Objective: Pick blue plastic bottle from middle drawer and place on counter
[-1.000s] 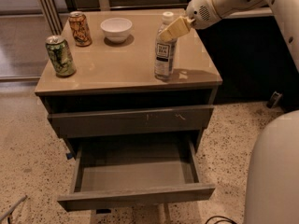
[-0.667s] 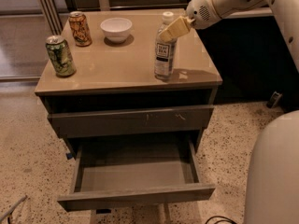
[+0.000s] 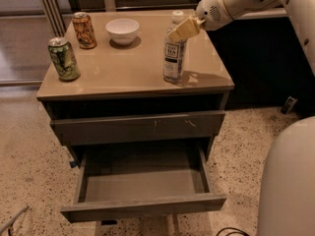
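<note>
The blue plastic bottle (image 3: 173, 58), clear with a white cap and a white label, stands upright on the glossy tan counter (image 3: 123, 70) near its right edge. My gripper (image 3: 181, 29) reaches in from the upper right and sits at the bottle's neck, just below the cap, partly in front of it. The middle drawer (image 3: 142, 208) is pulled out below, and nothing shows inside it.
A green can (image 3: 63, 58) stands at the counter's left edge. An orange can (image 3: 84, 30) and a white bowl (image 3: 122, 31) stand at the back. A shut drawer front with pale scratch marks (image 3: 138, 127) sits above the open drawer. My white base (image 3: 290, 181) fills the lower right.
</note>
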`<act>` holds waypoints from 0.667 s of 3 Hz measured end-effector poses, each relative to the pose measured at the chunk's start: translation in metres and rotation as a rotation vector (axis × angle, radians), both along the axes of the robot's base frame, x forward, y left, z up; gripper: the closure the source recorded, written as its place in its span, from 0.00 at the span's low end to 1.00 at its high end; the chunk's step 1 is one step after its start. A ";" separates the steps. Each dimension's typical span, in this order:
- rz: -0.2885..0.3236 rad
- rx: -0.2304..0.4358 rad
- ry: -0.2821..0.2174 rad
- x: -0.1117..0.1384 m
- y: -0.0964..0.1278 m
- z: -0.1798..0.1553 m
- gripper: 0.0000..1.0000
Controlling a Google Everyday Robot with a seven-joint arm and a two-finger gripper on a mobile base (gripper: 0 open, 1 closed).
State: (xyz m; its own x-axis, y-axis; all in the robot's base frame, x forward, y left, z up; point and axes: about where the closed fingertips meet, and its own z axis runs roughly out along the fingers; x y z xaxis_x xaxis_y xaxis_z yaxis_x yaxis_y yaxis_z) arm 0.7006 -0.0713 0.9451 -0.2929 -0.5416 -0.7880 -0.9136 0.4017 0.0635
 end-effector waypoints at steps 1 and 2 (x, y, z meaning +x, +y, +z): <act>0.000 0.000 0.000 0.000 0.000 0.000 0.12; 0.000 0.000 0.000 0.000 0.000 0.000 0.00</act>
State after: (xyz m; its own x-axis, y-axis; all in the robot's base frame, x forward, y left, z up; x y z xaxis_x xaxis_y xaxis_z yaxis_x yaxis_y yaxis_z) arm 0.7007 -0.0712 0.9450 -0.2929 -0.5416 -0.7880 -0.9136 0.4016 0.0636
